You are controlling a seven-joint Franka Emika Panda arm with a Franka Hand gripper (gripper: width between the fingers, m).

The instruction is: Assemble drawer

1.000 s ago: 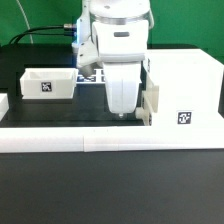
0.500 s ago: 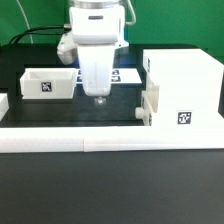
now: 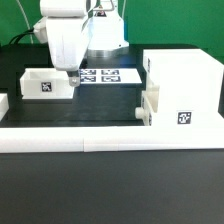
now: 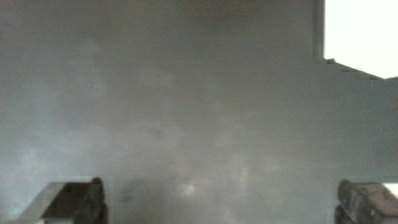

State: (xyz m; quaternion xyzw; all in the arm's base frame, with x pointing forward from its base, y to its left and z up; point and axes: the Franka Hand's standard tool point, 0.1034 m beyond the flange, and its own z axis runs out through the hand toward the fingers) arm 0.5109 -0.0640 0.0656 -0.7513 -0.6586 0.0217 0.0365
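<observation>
The tall white drawer shell (image 3: 182, 82) stands at the exterior view's right, with a tag on its front. One small tray (image 3: 150, 104) with a knob sits partly inside its open side. A second tray (image 3: 48, 84), tagged, lies on the black table at the exterior view's left. My gripper (image 3: 70, 70) hangs just above and in front of that tray's right end. In the wrist view the gripper (image 4: 217, 205) is open, fingertips (image 4: 71, 203) wide apart over bare blurred table. Nothing is between them. A white corner (image 4: 365, 35) shows at the edge; I cannot tell what it belongs to.
The marker board (image 3: 108, 75) lies flat behind the middle of the table. A long low white border rail (image 3: 110, 137) runs along the front. A small white piece (image 3: 3, 103) sits at the exterior view's far left edge.
The arm has swung from beside the shell toward the exterior view's left and risen, now in front of the left tray's end. The jaws stayed open. The parts have not moved.
</observation>
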